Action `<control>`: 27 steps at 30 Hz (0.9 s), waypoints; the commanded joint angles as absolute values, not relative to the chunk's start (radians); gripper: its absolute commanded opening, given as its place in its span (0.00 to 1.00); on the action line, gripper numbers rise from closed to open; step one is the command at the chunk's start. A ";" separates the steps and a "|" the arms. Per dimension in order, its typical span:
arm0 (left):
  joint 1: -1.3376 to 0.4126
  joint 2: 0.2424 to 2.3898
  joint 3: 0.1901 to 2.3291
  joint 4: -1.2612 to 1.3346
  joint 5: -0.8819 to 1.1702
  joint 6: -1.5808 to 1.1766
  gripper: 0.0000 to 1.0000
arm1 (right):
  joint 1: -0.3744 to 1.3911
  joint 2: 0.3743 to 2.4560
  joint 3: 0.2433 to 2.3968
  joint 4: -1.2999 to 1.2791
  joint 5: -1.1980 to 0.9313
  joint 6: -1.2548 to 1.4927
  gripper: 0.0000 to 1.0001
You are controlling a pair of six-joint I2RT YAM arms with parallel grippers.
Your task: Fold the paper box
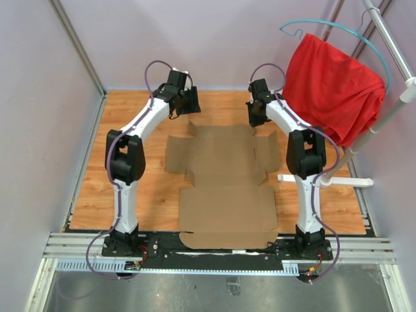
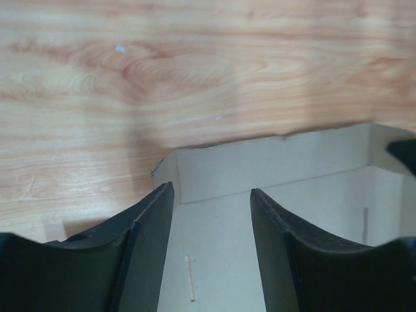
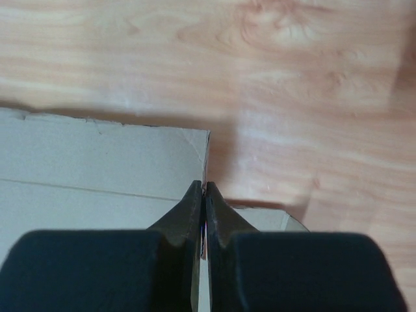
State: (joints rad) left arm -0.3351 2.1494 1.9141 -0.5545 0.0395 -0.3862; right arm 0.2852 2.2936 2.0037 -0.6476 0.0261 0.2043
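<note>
The paper box (image 1: pixel 224 182) is a flat brown cardboard cut-out with flaps and crease lines, lying on the wooden table between the two arms. My left gripper (image 1: pixel 188 107) hovers at the sheet's far left corner. In the left wrist view the left gripper (image 2: pixel 211 188) is open and empty, with the cardboard (image 2: pixel 260 162) under and ahead of it. My right gripper (image 1: pixel 255 117) is at the sheet's far right corner. In the right wrist view the right gripper (image 3: pixel 205 185) is shut, its tips lined up with a flap edge of the cardboard (image 3: pixel 97 162). I cannot tell whether it touches the edge.
A red cloth (image 1: pixel 331 84) hangs on a teal hanger (image 1: pixel 338 29) from a white rack (image 1: pixel 390 110) at the back right. The rack's foot (image 1: pixel 325 180) lies on the table beside the right arm. Grey walls close the left and far sides.
</note>
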 commanded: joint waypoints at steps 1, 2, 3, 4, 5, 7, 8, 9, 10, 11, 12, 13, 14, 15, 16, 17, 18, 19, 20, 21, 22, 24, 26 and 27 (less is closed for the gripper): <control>-0.340 1.985 1.876 -0.422 0.133 -0.291 0.58 | 0.296 2.077 1.789 -0.471 0.031 0.205 0.01; -0.343 1.958 1.858 -0.404 0.138 -0.262 0.58 | 0.295 2.039 1.733 -0.427 0.034 0.207 0.01; -0.348 1.936 1.839 -0.383 0.142 -0.235 0.59 | 0.296 1.998 1.675 -0.383 0.037 0.210 0.01; -0.349 1.911 1.819 -0.363 0.149 -0.217 0.60 | 0.295 1.953 1.611 -0.326 0.035 0.213 0.01; -0.349 1.889 1.799 -0.345 0.152 -0.204 0.61 | 0.297 1.906 1.552 -0.270 0.032 0.214 0.01; -0.349 1.840 1.754 -0.307 0.162 -0.187 0.61 | 0.298 1.825 1.429 -0.155 0.035 0.216 0.01; -0.349 1.822 1.727 -0.285 0.171 -0.183 0.62 | 0.300 1.786 1.376 -0.096 0.032 0.212 0.01; -0.349 1.808 1.705 -0.266 0.186 -0.174 0.62 | 0.302 1.755 1.322 -0.039 0.013 0.200 0.01; -0.351 1.795 1.685 -0.252 0.198 -0.164 0.62 | 0.305 1.722 1.277 0.013 -0.003 0.191 0.01; -0.355 1.783 1.669 -0.242 0.205 -0.152 0.63 | 0.306 1.692 1.237 0.062 -0.016 0.184 0.01; -0.360 1.772 1.656 -0.235 0.206 -0.133 0.64 | 0.313 1.666 1.194 0.110 -0.029 0.170 0.01; -0.368 1.760 1.642 -0.227 0.206 -0.106 0.64 | 0.320 1.634 1.153 0.162 -0.031 0.159 0.01; -0.379 1.747 1.628 -0.219 0.201 -0.080 0.64 | 0.331 1.603 1.101 0.224 -0.027 0.143 0.01; -0.389 1.731 1.614 -0.208 0.188 -0.054 0.65 | 0.342 1.568 1.047 0.295 -0.021 0.127 0.01; -0.398 1.714 1.591 -0.194 0.170 -0.033 0.65 | 0.353 1.536 0.995 0.378 -0.006 0.113 0.01; -0.403 1.696 1.575 -0.172 0.149 -0.022 0.65 | 0.361 1.510 0.945 0.456 0.004 0.104 0.01; -0.406 1.680 1.564 -0.157 0.136 -0.020 0.65 | 0.367 1.488 0.909 0.527 0.017 0.103 0.01; -0.405 1.668 1.559 -0.147 0.125 -0.019 0.65 | 0.369 1.475 0.882 0.588 0.024 0.104 0.01; -0.405 1.658 1.557 -0.142 0.121 -0.016 0.65 | 0.372 1.464 0.865 0.629 0.035 0.106 0.01; -0.406 1.648 1.556 -0.139 0.118 -0.010 0.65 | 0.374 1.458 0.855 0.669 0.047 0.107 0.01; -0.405 1.640 1.558 -0.136 0.117 -0.005 0.65 | 0.378 1.453 0.844 0.725 0.064 0.109 0.01; -0.406 1.622 1.560 -0.129 0.120 0.007 0.65 | 0.381 1.452 0.832 0.807 0.086 0.117 0.01; -0.407 1.604 1.562 -0.122 0.137 0.022 0.65 | 0.382 1.456 0.836 0.860 0.109 0.127 0.01; -0.407 1.595 1.559 -0.117 0.155 0.033 0.66 | 0.382 1.459 0.840 0.881 0.115 0.131 0.01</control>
